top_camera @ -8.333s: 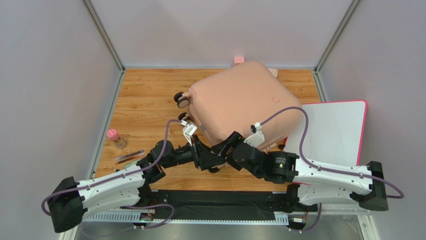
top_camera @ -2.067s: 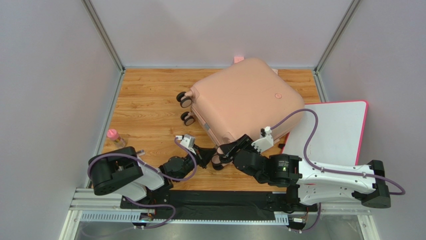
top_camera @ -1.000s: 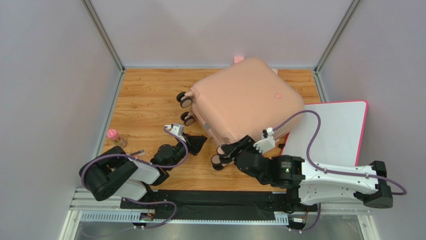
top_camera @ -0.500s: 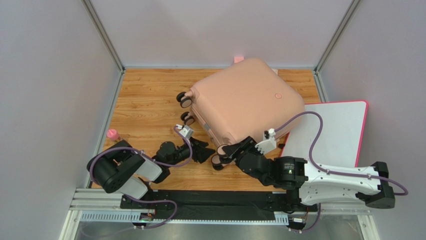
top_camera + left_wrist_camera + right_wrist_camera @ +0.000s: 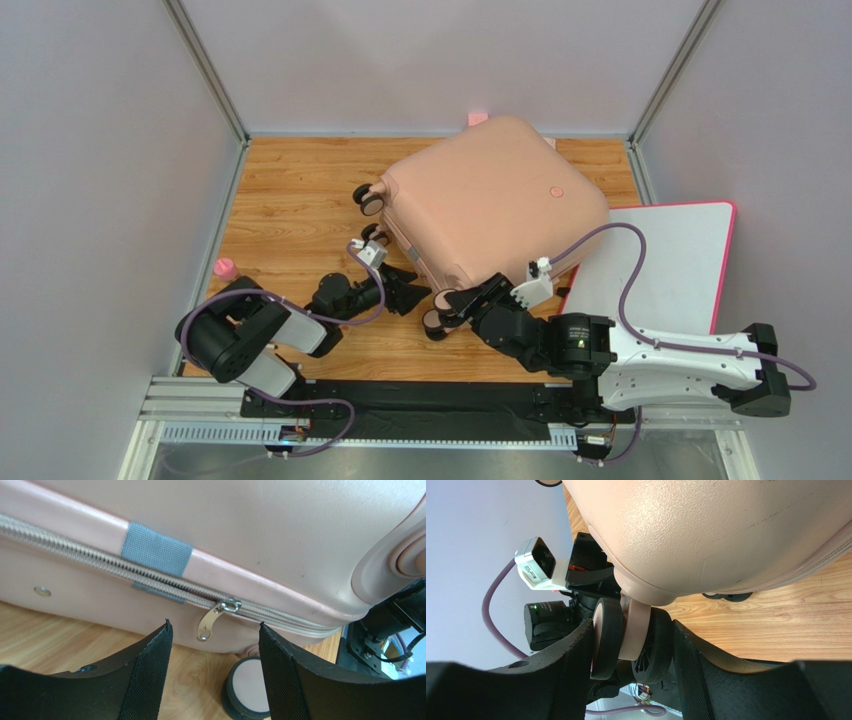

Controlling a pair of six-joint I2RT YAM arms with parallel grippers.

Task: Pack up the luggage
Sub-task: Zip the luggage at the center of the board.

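One large pale pink hard-shell luggage (image 5: 490,205) lies flat and closed on the wooden tabletop (image 5: 290,190), turned at an angle, its far corner near the back wall. Its right edge overlaps a white board with a pink rim (image 5: 670,260). The shell has rounded corners and a small round emblem (image 5: 556,192). Two black casters (image 5: 366,198) stick out on its left side.

In the left wrist view, a zip (image 5: 90,560) runs along the side seam, crossed by a grey fabric patch (image 5: 157,555), and a metal zip pull (image 5: 209,624) hangs down from it. The left claw (image 5: 215,628) stands apart, one finger on each side of that pull, touching neither it nor the shell.

The right claw (image 5: 632,625) is clamped on the twin caster wheel (image 5: 607,637) at the near corner.
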